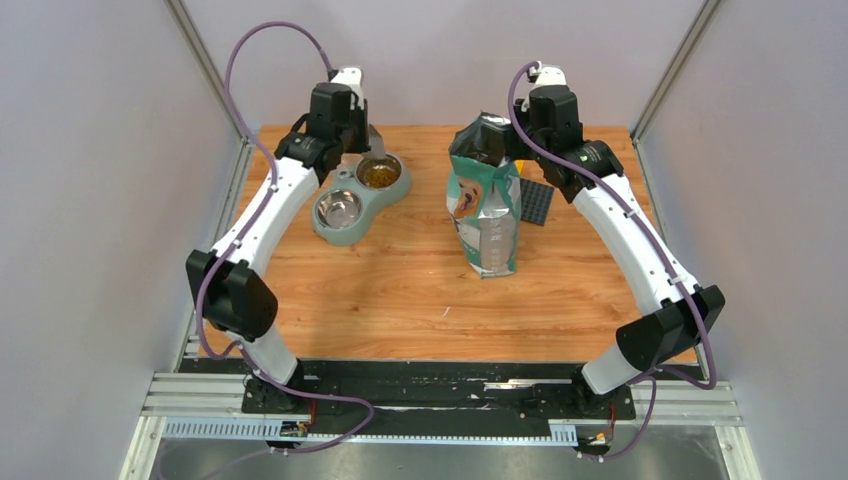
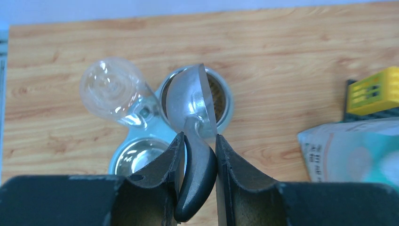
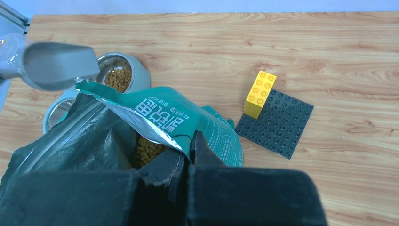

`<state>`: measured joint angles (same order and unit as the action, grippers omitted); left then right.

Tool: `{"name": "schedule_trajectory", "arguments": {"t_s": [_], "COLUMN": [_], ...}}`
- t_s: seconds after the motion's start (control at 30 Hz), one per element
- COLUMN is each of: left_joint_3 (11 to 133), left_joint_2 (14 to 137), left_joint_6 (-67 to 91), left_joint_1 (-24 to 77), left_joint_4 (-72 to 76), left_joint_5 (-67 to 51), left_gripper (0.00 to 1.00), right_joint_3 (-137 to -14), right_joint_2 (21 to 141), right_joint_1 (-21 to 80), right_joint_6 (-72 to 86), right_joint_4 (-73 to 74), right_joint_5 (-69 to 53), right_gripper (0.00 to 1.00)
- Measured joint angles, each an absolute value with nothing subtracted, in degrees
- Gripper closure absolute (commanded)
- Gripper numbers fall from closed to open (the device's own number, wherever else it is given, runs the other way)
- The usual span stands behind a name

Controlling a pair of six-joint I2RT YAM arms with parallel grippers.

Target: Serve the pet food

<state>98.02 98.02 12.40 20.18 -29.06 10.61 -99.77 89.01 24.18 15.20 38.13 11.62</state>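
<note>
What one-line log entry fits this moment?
left fingers: shut on scoop above far bowl | right fingers: shut on bag rim | kibble: in far bowl | near bowl: empty

Right gripper [image 3: 189,151] at bottom of view, fingers clamped on torn rim of green bag [image 3: 188,123]. Bag mouth gapes; pet food [image 3: 147,149] inside, small brown pellets. Grey scoop [image 3: 59,66] overlaps left rim of steel bowl [image 3: 139,70] near far left corner of bench [image 3: 329,56]; bowl holds more pet food. Second bowl [image 3: 57,112] just nearer, mostly hidden behind bag. Yellow brick [image 3: 259,93] on far corner of dark studded baseplate [image 3: 280,125], right of bag, toward far edge.
</note>
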Motion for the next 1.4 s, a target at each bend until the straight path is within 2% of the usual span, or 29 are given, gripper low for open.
{"name": "schedule_trajectory", "arguments": {"t_s": [0.4,0.63,0.87,1.4], "left_joint_3": [106.94,108.38,106.13,104.97], "left_joint_2": [81.34,74.0,72.2,76.6], "left_joint_6": [13.76,16.19,16.62,19.57], "left_joint_1": [20.23,20.23,20.29,20.27], "left_joint_4": [-28.29,-26.26,-26.76,-35.77], "left_joint_5": [3.7,-5.02,-15.88,-24.12], "left_gripper": [1.0,1.0,1.0,1.0], "right_joint_3": [-100.86,-104.92,-109.91,-112.46], "right_joint_2": [89.58,92.66,95.39,96.36], "right_joint_1": [27.05,30.7,31.48,31.46], "right_joint_6": [11.62,8.78,5.61,4.78], "right_joint_4": [38.41,40.23,44.03,46.87], "right_joint_5": [10.39,11.9,11.42,11.46], "right_gripper": [1.0,1.0,1.0,1.0]}}
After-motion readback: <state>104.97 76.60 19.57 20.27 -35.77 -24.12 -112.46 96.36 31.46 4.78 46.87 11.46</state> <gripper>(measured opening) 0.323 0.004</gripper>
